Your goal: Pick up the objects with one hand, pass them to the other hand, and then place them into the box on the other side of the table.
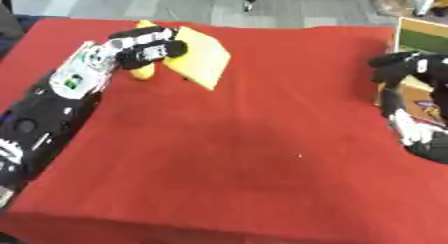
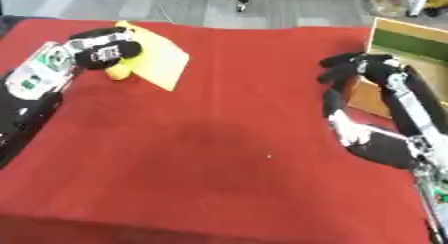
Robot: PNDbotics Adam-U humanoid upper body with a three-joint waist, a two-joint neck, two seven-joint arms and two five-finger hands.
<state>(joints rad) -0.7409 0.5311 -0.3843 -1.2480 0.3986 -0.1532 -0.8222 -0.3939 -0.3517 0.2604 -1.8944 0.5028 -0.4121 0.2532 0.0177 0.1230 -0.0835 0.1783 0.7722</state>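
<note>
I have the left hand (image 1: 144,47) at the far left of the red tablecloth (image 1: 262,138), fingers curled round a flat yellow piece (image 1: 199,58), a card or thin sponge by the look of it, which tilts up off the cloth with its free corner pointing toward the middle. A rounder yellow lump (image 1: 143,71) sits just under the hand; I cannot tell whether it is part of the same thing or a second object. I judge the piece is held by its near edge so the other side stays free for a handover. The right hand (image 2: 350,68) hangs at the right side just beside the cardboard box (image 2: 407,43), fingers bent downward and holding nothing that I can see. The box stands at the right edge of the table, its green-lined wall facing me. Between the two hands the cloth lies bare and wide, so there is plenty of room to meet in the middle; the box's near wall is the edge to mind.
</note>
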